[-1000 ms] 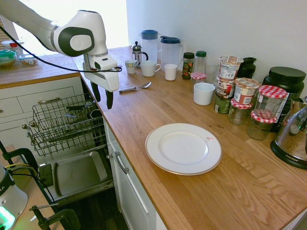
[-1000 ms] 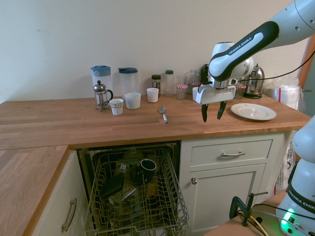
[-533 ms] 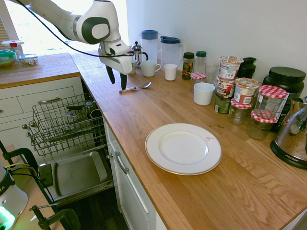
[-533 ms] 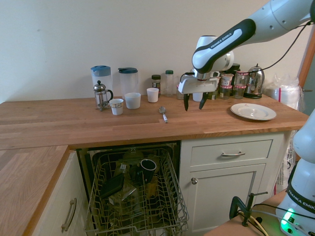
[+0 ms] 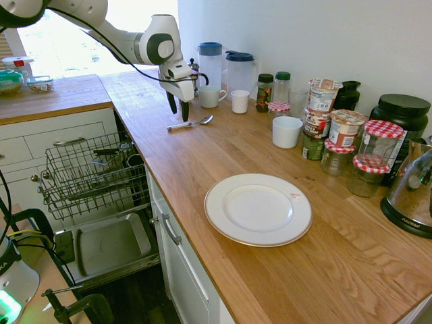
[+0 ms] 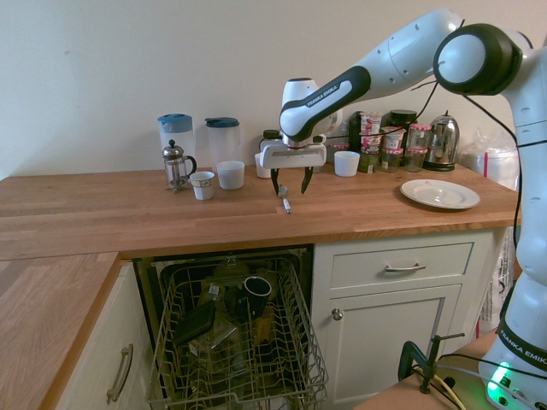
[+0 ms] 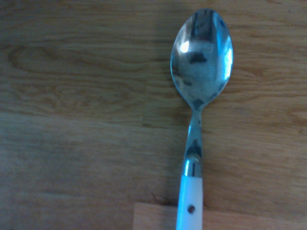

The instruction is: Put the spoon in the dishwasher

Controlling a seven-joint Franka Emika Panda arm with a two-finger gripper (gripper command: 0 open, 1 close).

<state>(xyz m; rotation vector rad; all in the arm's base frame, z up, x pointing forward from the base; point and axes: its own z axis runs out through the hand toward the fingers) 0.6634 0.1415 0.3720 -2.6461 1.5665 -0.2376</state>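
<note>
Second exterior view: the robot's gripper [image 6: 291,190] is up over the wooden counter [image 6: 77,205], and it points down. Its two black fingers are spread wide, with nothing pinched between them. The spoon [image 6: 285,198] lies flat on the counter, under the gripper. In the wrist view the spoon is big and easy to see. It has a shiny round scoop and a white handle with a dark dot on it.

The dishwasher [image 6: 235,342] is open, below the counter. Its top rack [image 5: 88,172] is pulled out, and a dark mug [image 6: 255,295] sits in it with some see-through things. Lower down, a gray tray [image 5: 111,246] shows in the first exterior view.

Near the wall stand two jugs with blue lids, one [image 6: 176,137] just beside the other [image 6: 224,142]. A coffee press [image 6: 176,166] is in front of them. Next to it are a small cup with a pattern [image 6: 202,186] and a white mug [image 6: 230,175]. A white bowl-like cup [image 5: 287,132] is near a bunch of jars [image 5: 368,162], and some have red checked lids. A shiny kettle [image 6: 443,143] stands just beside the jars. The big white plate [image 5: 258,209] lies flat on the counter, well apart from the spoon.
</note>
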